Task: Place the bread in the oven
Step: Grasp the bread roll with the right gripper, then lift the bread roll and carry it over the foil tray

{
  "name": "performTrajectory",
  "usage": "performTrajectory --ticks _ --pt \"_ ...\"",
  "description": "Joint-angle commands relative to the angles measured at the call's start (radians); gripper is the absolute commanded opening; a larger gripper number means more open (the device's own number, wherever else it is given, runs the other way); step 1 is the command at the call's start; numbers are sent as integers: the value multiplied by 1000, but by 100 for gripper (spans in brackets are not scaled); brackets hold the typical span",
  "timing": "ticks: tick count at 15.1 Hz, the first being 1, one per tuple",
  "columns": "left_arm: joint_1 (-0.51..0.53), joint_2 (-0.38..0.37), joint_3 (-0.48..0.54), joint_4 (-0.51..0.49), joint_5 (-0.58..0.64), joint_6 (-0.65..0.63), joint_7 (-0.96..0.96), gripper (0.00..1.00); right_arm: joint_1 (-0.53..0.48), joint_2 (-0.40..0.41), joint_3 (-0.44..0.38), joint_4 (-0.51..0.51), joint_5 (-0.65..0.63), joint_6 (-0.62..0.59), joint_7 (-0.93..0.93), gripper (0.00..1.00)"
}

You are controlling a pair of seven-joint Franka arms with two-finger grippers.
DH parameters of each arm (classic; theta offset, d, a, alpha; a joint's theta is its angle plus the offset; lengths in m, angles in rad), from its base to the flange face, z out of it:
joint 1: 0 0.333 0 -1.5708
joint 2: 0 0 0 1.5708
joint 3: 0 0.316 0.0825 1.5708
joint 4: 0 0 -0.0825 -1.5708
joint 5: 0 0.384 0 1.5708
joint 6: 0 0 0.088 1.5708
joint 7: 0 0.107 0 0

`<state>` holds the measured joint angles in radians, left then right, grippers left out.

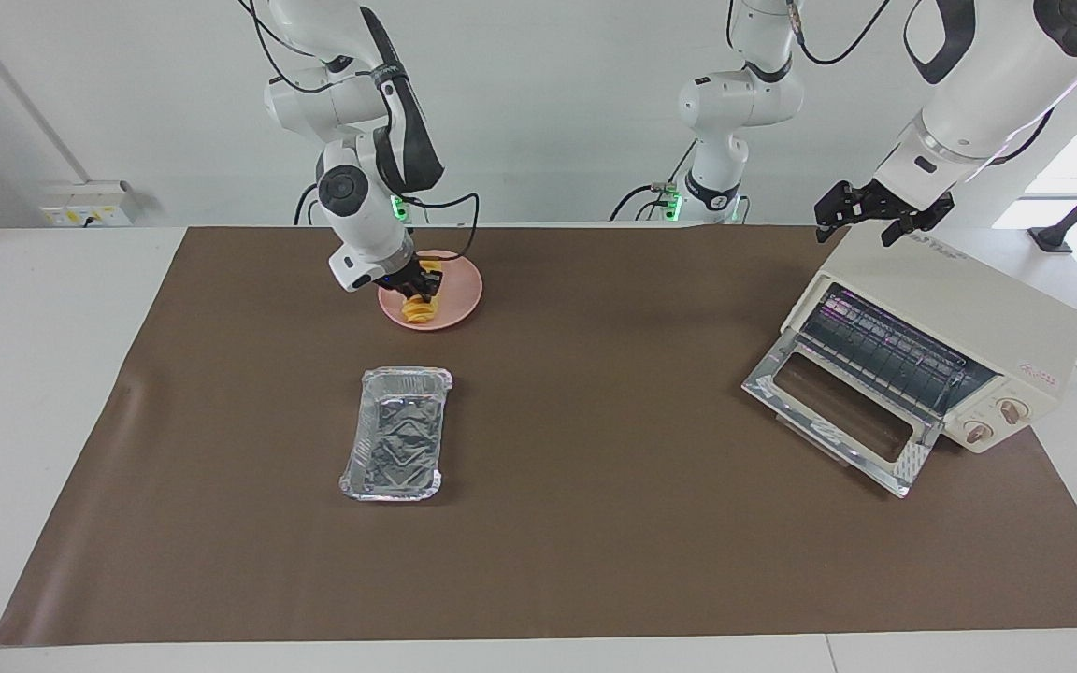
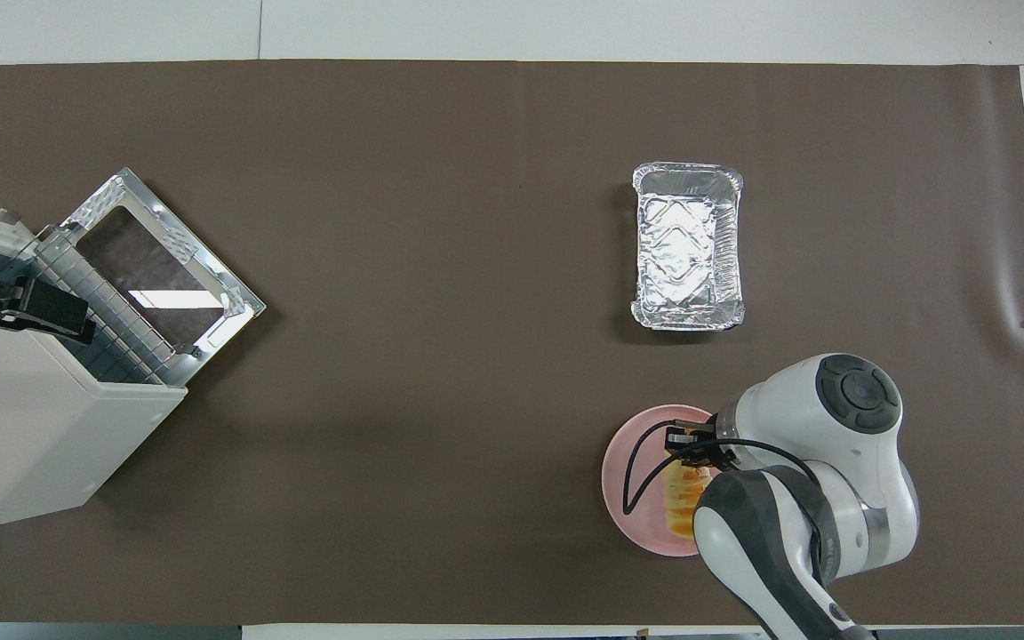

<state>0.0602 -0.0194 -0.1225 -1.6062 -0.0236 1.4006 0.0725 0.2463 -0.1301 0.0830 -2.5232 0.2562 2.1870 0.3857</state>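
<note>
Right gripper point(image 1: 423, 279): down on the pink plate, fingers closed around the bread; the arm reaches in from its own end of the table.
Bread point(image 1: 419, 307): a small golden-yellow ridged loaf lying on the plate, its end farther from the robots pinched between the right gripper's fingers; in the overhead view point(image 2: 683, 500) part of it is hidden under the arm.
Pink plate point(image 1: 464, 292): round, on the brown mat, close to the robots' edge, toward the right arm's end of the table.
Foil tray point(image 1: 395, 433): silver, rectangular, farther from the robots than the plate and well apart from it.
Oven point(image 1: 969, 327): cream-white box toward the left arm's end of the table, turned at an angle, two round knobs on its front.
Oven door point(image 1: 836, 414): glass, dropped fully open, lying flat in front of the oven, with the wire rack point(image 1: 889, 352) showing inside.
Left gripper point(image 1: 875, 213): fingers spread wide, holding nothing, hanging over the top edge of the oven; this arm waits.
Brown mat point(image 1: 595, 523): covers most of the white table.
</note>
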Motion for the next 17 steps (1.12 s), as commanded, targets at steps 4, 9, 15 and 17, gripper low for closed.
performTrajectory --ticks 4,9,15,17 --pt "12 -25 -6 -29 11 18 4 100 -27 -17 -6 163 21 -159 15 0" --pt "12 -25 -6 -29 11 18 4 100 -62 94 -6 435 -76 -233 -22 0" --pt "12 -25 -6 -29 11 18 4 100 -96 374 -9 792 -121 -181 -138 0" --pt "12 -25 -6 -29 11 18 4 100 -99 472 -8 917 -135 -194 -148 0"
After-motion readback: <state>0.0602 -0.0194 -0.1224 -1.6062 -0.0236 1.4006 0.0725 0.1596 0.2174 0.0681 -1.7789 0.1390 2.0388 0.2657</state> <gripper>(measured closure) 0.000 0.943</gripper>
